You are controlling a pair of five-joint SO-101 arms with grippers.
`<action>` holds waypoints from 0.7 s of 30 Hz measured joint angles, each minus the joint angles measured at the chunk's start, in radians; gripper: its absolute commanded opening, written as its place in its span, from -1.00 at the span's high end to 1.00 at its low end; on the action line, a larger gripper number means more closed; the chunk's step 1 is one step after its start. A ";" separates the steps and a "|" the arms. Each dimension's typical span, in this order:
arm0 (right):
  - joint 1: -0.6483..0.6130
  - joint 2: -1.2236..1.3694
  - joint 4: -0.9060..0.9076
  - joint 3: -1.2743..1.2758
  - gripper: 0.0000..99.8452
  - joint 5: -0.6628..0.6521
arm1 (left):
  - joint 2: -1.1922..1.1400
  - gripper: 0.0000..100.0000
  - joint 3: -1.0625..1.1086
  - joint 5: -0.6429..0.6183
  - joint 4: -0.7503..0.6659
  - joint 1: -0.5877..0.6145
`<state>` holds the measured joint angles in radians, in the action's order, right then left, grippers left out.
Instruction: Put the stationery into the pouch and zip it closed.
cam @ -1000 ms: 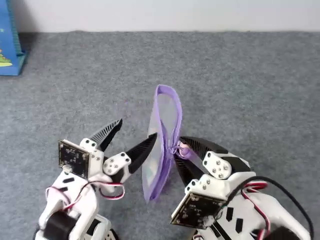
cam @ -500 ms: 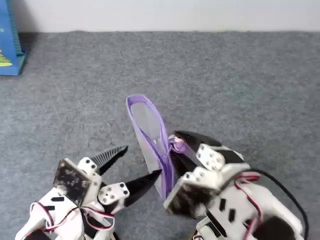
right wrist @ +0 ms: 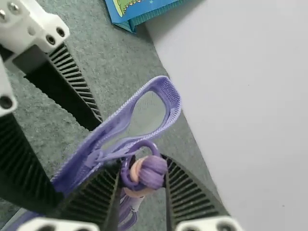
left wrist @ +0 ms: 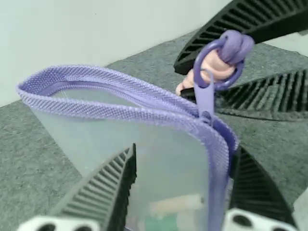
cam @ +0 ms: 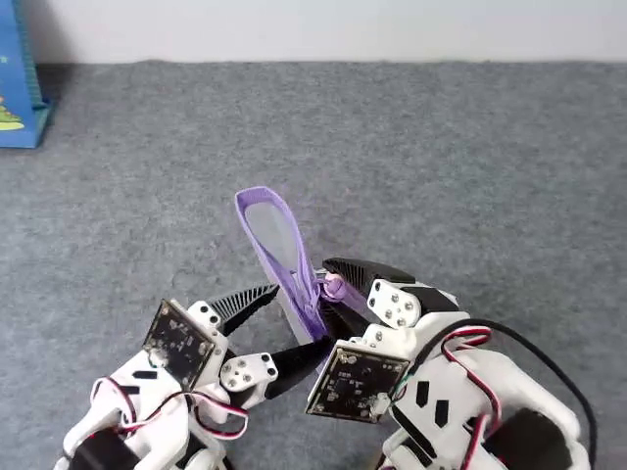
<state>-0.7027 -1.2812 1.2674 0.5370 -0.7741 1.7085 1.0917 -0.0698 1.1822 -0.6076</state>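
Right gripper: the right gripper [cam: 331, 287] is pinched on the small purple-and-pink charm on the zip pull [right wrist: 144, 171], its ribbed black jaws pressed to either side of it.
Left gripper: the left gripper [cam: 294, 319] has its jaws spread and straddles the near end of the pouch, one jaw on each face. I cannot tell whether they press on it.
Pouch: the translucent pouch with purple woven zip edging [cam: 272, 230] is held on edge above the table between the two arms. Its far end points away from them.
Zip: the slider sits at the near end, right by the charm. Beyond it the two purple tapes part into an open loop, so the mouth gapes.
Contents: something pale and green [left wrist: 169, 211] shows dimly through the pouch wall, low down; probably stationery already inside, though I cannot make it out.
Progress: filling looks done. Closing is not; the whole zip run is left to pull.
Surroundings: grey carpet-like table cover [cam: 470, 176]; a blue printed box [cam: 18, 88] lies well apart at the far edge.
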 measured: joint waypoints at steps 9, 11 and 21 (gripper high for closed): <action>0.043 0.002 -0.028 0.000 0.98 -0.008 | -0.002 0.66 0.002 0.072 0.000 0.040; 0.054 0.002 -0.035 0.000 0.98 -0.011 | -0.002 0.67 0.002 0.080 0.000 0.040; 0.055 0.003 -0.038 0.000 0.98 -0.038 | -0.002 0.83 0.002 0.166 0.000 0.040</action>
<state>-0.6475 -1.2781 1.2290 0.5370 -0.8124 1.7070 1.0932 0.0959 1.1822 -0.5677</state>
